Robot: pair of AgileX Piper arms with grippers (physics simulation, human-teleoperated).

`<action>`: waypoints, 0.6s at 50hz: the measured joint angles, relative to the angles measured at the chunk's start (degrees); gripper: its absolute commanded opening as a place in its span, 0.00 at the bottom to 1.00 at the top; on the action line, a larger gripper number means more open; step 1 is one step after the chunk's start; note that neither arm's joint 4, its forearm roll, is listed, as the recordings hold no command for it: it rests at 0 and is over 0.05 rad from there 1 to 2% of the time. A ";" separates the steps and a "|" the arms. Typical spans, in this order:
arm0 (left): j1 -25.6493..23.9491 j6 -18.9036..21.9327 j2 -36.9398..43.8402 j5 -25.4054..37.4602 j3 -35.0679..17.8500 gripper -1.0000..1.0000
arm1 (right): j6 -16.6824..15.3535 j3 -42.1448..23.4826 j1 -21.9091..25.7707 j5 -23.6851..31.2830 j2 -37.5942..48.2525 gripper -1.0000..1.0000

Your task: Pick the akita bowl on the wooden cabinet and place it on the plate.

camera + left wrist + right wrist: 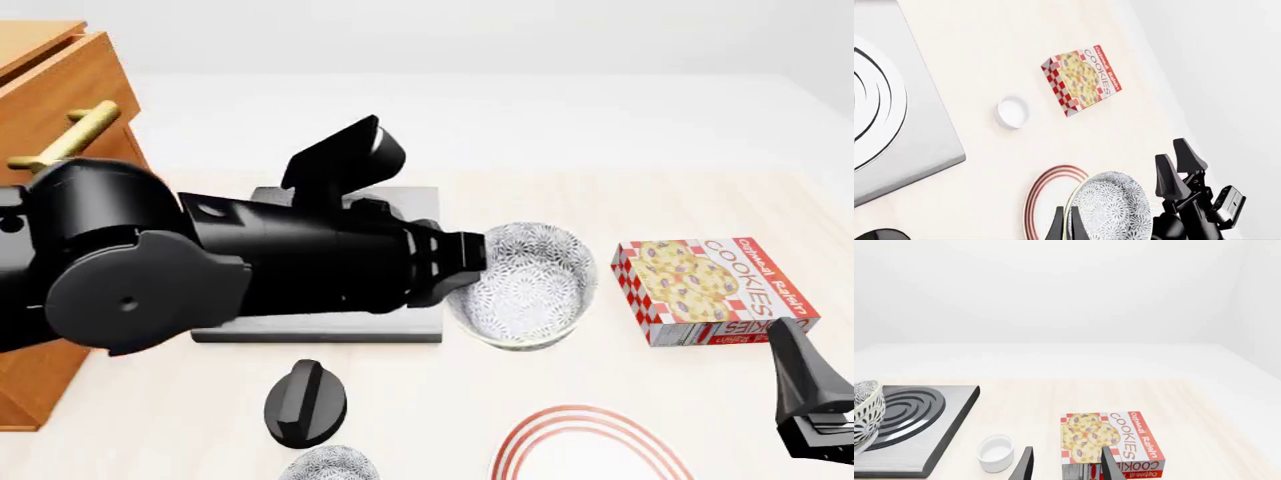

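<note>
Right now I have the akita bowl (523, 285) clamped by its rim in the left tool (1066, 225), held up off the bench (601, 200) in the front view, tipped a little, with the stove slab (400, 325) behind it and the cookie box (707, 290) to its right. From the left wrist camera the bowl overlaps the plate (1044, 192), whose red rings peek out beside it. The plate sits at the near edge of the bench. My right tool (1066, 465) is released, fingers apart, low at the right and pointing at the cookie box and the small white cup (995, 452). The wooden cabinet (60, 90) stands far left. A second speckled bowl (327, 465) rests near the front edge beside a black knob (304, 402).
</note>
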 measured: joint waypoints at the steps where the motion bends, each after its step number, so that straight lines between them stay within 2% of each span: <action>1: -0.04 -0.08 0.21 -0.17 0.10 0.00 | 0.00 0.00 0.00 0.00 0.00 1.00; 30: -0.56 -1.79 5.60 -4.39 1.90 0.00 | 0.00 0.00 0.00 0.00 0.00 1.00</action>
